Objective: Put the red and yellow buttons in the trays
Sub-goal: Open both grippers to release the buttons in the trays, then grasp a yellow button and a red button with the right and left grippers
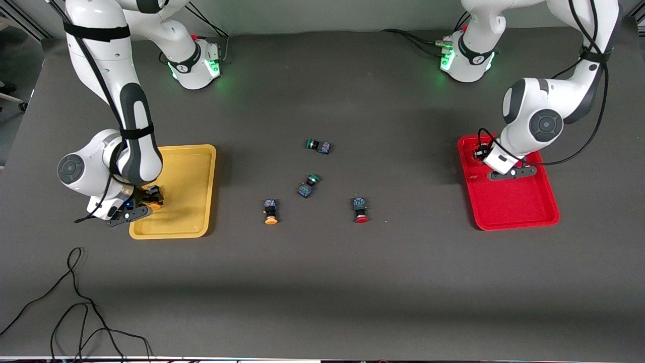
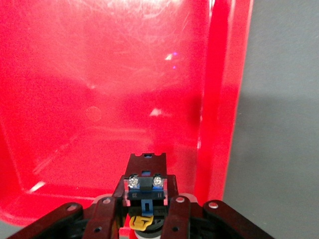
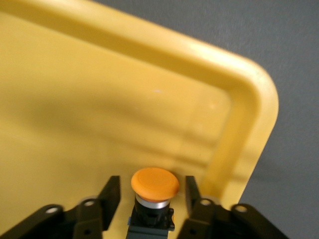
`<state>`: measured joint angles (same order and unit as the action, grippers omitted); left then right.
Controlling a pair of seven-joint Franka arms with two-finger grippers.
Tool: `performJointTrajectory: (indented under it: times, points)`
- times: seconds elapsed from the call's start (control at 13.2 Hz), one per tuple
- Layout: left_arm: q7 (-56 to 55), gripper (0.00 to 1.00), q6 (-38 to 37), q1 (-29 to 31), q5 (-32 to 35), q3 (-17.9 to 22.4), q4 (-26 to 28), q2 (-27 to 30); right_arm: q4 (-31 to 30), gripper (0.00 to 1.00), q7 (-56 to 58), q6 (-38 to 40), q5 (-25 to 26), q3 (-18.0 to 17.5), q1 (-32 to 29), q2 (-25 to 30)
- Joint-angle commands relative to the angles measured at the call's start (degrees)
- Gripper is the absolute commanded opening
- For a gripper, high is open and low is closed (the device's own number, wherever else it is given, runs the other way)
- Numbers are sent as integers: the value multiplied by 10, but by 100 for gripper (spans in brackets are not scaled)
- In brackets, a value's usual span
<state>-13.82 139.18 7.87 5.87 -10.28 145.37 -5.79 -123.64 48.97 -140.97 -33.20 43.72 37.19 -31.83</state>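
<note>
The right gripper (image 3: 152, 196) is low over the shallow yellow plastic tray (image 1: 194, 166) at the right arm's end of the dark grey tabletop (image 1: 322, 282). Its jaws stand parted on either side of an orange-yellow-capped push-button switch (image 3: 154, 191), with a gap showing at each side of the cap.

The left gripper (image 2: 143, 209) is over the shallow red plastic tray (image 1: 509, 204) at the left arm's end, jaws clamped on a dark blocky switch body (image 2: 144, 191) whose cap is hidden.

Between the trays lie 4 switches: 1 orange-capped button (image 1: 271, 210) and 1 red-capped button (image 1: 360, 209) nearest the front camera, and 2 green-capped switches (image 1: 308, 184) (image 1: 318, 145) farther from it.
</note>
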Motion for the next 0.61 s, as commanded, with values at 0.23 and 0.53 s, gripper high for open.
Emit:
performJointTrajectory:
  times: [0.23,0.53]
  points:
    - [3,100,-11,10,-1,-10,-4,20,63,100,-117,119,71,63,81,66]
    - [-68,100,-186,-44,-4,-20,-229,-52,148,100,-307,252,103,113,206,66]
